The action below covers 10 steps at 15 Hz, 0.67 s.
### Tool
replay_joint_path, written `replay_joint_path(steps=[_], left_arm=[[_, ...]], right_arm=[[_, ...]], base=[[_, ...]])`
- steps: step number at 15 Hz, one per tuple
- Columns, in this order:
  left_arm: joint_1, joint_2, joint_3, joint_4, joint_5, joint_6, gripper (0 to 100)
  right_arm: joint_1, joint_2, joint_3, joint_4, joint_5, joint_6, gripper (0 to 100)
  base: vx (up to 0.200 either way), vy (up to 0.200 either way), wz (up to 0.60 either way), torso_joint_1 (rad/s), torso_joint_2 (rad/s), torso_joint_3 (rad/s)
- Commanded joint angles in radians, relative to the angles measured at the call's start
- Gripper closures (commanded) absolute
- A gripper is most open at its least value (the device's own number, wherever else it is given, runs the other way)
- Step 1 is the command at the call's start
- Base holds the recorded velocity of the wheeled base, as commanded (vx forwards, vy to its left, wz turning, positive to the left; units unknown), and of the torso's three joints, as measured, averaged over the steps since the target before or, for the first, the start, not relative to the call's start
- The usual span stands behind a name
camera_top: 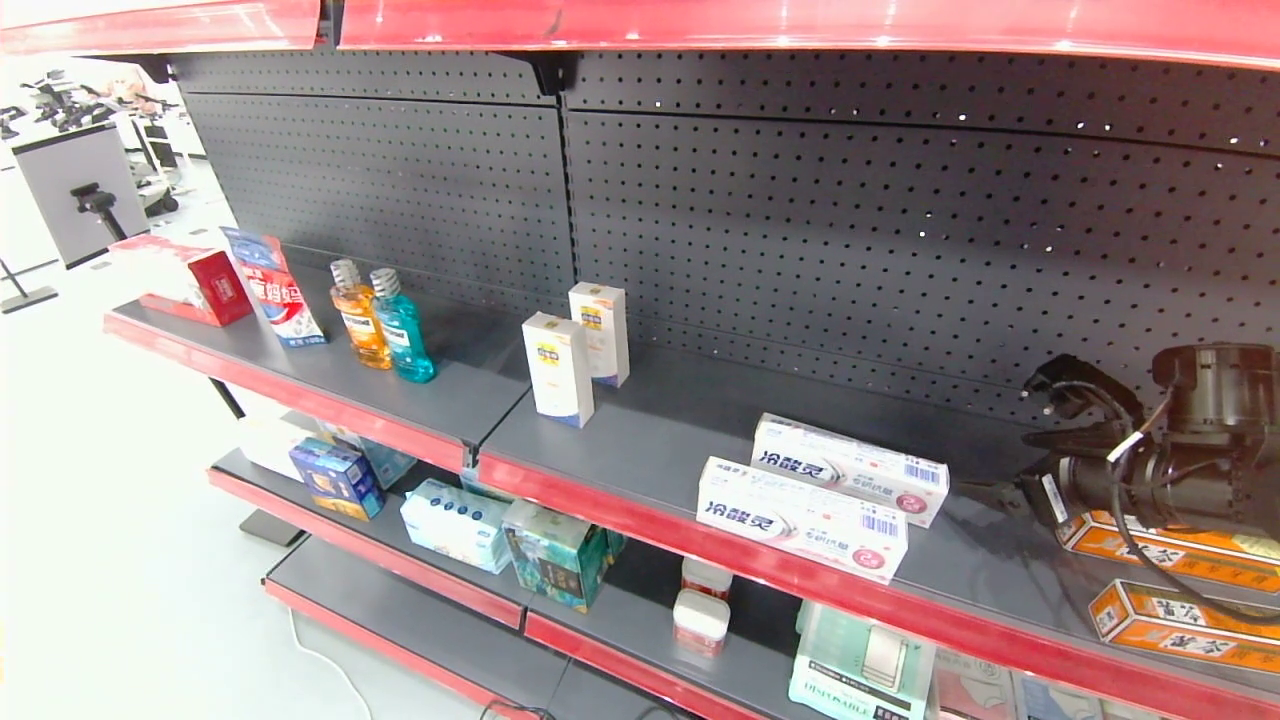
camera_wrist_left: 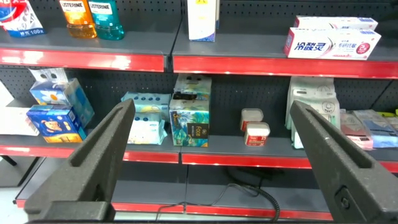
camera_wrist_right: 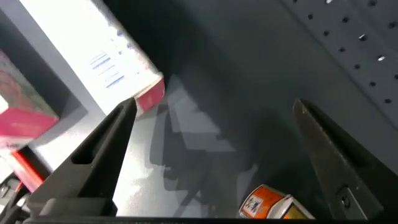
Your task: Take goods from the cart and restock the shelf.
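My right gripper (camera_top: 1000, 478) hovers low over the top shelf deck (camera_top: 660, 440) at the right, open with nothing between its fingers. Just under the arm lie two orange toothpaste boxes (camera_top: 1170, 545), one showing in the right wrist view as an orange box (camera_wrist_right: 273, 205). Left of the fingertips lie two white toothpaste boxes (camera_top: 800, 515); the end of one white box (camera_wrist_right: 112, 68) is close to my right gripper (camera_wrist_right: 212, 106). My left gripper (camera_wrist_left: 211, 107) is open and empty, held out in front of the shelf's lower levels.
Two white upright boxes (camera_top: 560, 368), an orange and a teal mouthwash bottle (camera_top: 400, 325), a pouch and a red box (camera_top: 190, 285) stand further left. The lower shelf holds tissue packs (camera_wrist_left: 146, 118), a dark green box (camera_wrist_left: 191, 121) and small jars (camera_wrist_left: 254, 127). A pegboard wall backs the shelf.
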Motion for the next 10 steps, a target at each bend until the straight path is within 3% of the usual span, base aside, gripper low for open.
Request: replay_joint_path(steps=[1,5,10], left_arm=[[0.0,0.001,0.0,0.0,-0.002,0.001,0],[0.0,0.001,0.0,0.0,0.0,-0.001,0],[0.0,0.001,0.0,0.0,0.0,-0.001,0]], right_arm=[[-0.001,0.001,0.008,0.001,0.001,-0.01,0],[-0.018,-0.034,0.016,0.001,0.001,-0.006,0],[-0.034,-0.177,0.118,0.001,0.001,0.022,0]], base=[[0.0,0.0,0.0,0.0,0.0,0.0],[0.0,0.0,0.0,0.0,0.0,0.0],[0.0,0.0,0.0,0.0,0.0,0.0]])
